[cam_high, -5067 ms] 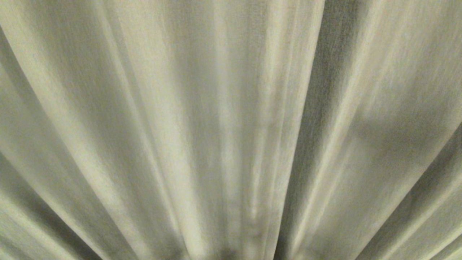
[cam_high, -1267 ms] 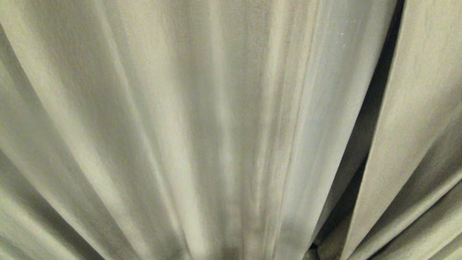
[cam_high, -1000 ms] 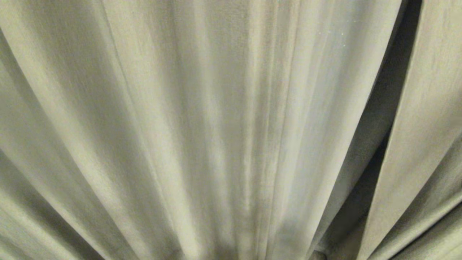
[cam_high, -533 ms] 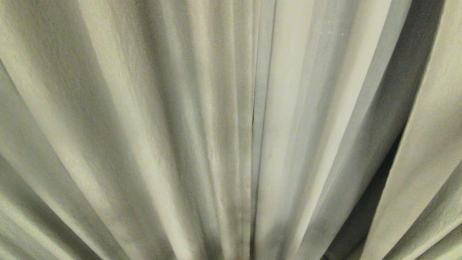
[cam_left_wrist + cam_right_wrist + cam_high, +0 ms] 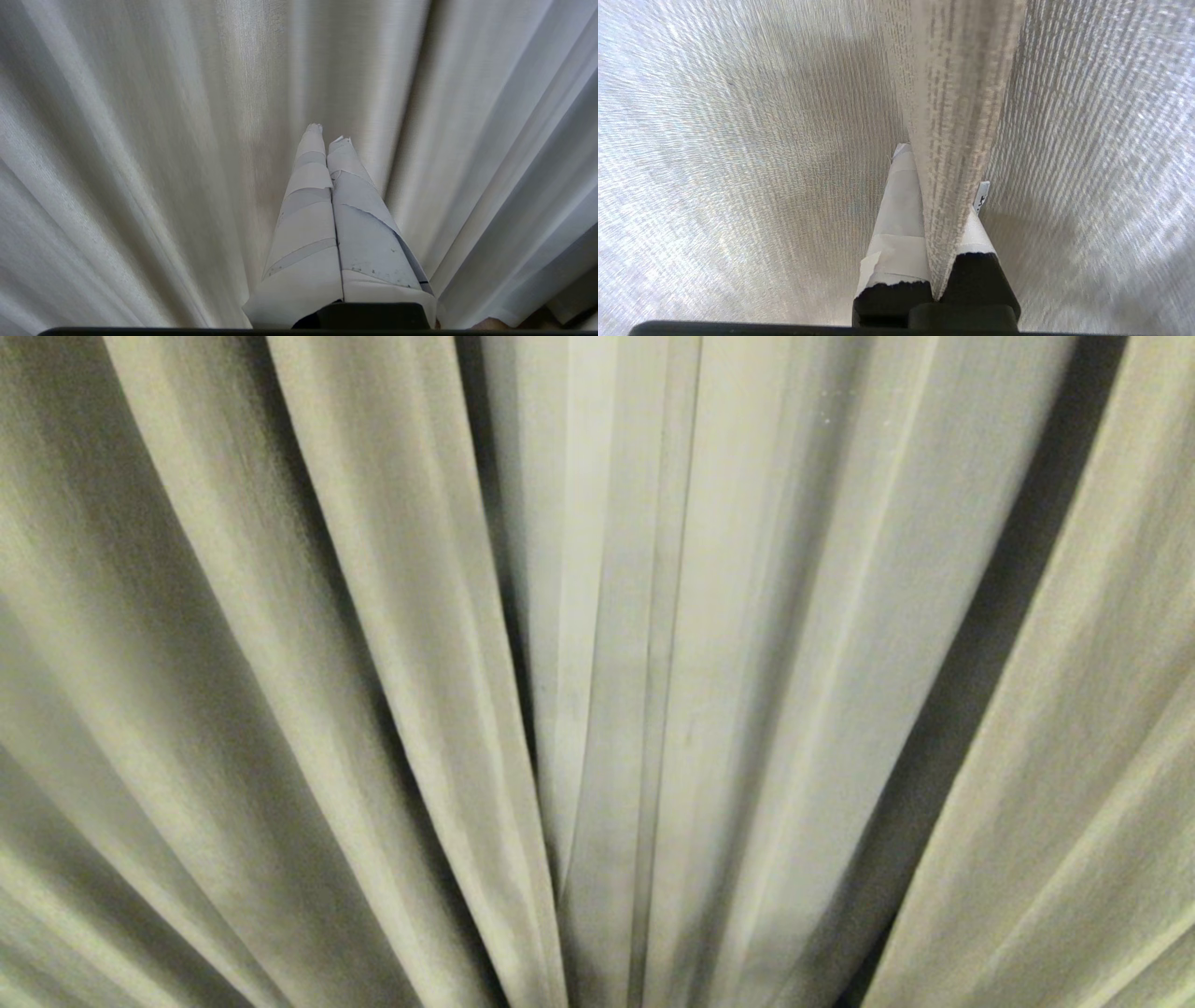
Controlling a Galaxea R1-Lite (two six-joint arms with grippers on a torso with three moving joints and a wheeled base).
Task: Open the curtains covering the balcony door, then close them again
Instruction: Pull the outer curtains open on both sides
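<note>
- The right gripper is clamped on a hemmed fold of the curtains; the fold runs between its tape-wrapped fingers and hides part of one.
- The left gripper has its taped fingers pressed together, holding nothing, with its tips near the pleats.
- Cream curtains fill the head view, and the two hemmed edges stand apart, with a paler inner curtain between them.
- The balcony door is wholly hidden behind the fabric.

The curtains hang right before the robot, folds fanning left and right of a paler middle strip. The right gripper has 1 fold between its jaws; the left gripper sits just before the fabric.
</note>
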